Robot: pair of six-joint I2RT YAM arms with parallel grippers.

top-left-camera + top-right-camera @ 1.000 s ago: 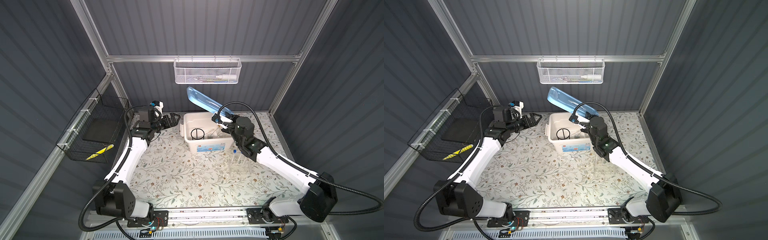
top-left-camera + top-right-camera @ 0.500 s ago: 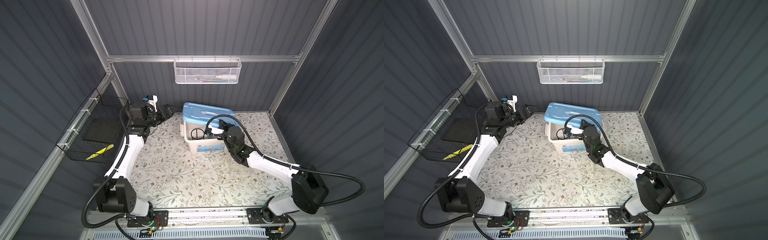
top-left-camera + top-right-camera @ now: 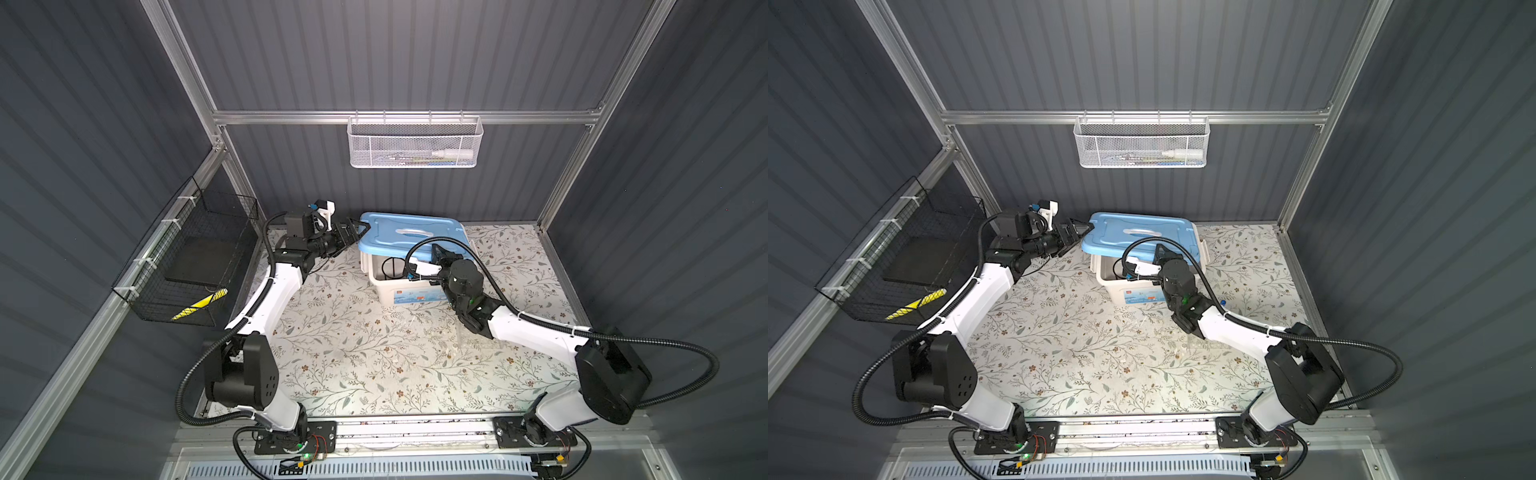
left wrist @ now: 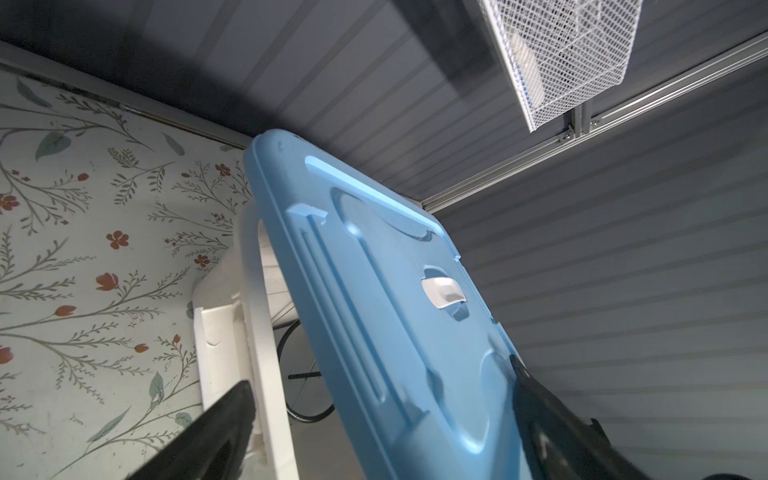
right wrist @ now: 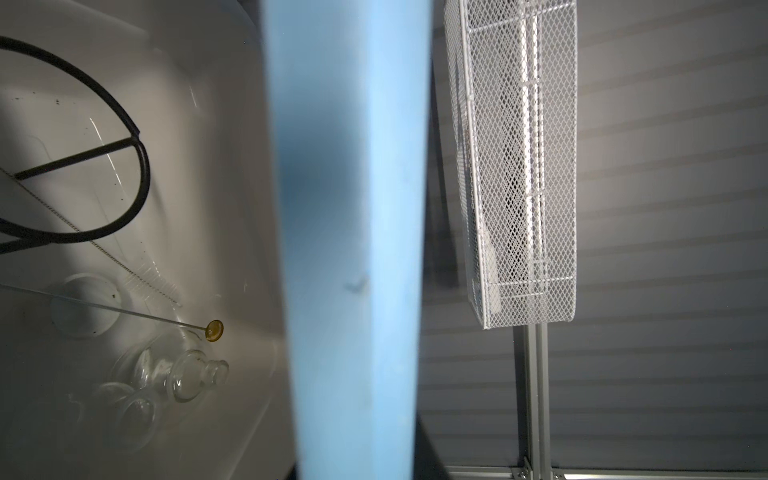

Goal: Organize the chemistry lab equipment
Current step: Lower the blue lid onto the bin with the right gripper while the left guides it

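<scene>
Sitting in the white bin [image 3: 409,297] at the middle of the surface's back edge: black ring tripod [image 5: 144,174], little glass flask [image 5: 195,376], white dish [image 5: 85,307], thin rod [image 5: 124,311]. The blue lid [image 3: 411,232] is tilted over it, with the right claw [image 3: 436,254] pinching its front edge and the left claw [image 3: 359,235] spread wide around its left corner.

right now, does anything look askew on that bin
Yes: the blue lid lies crooked over the white bin, shifted toward the back wall, so the bin's front is uncovered with the black wire tripod showing inside.
</scene>
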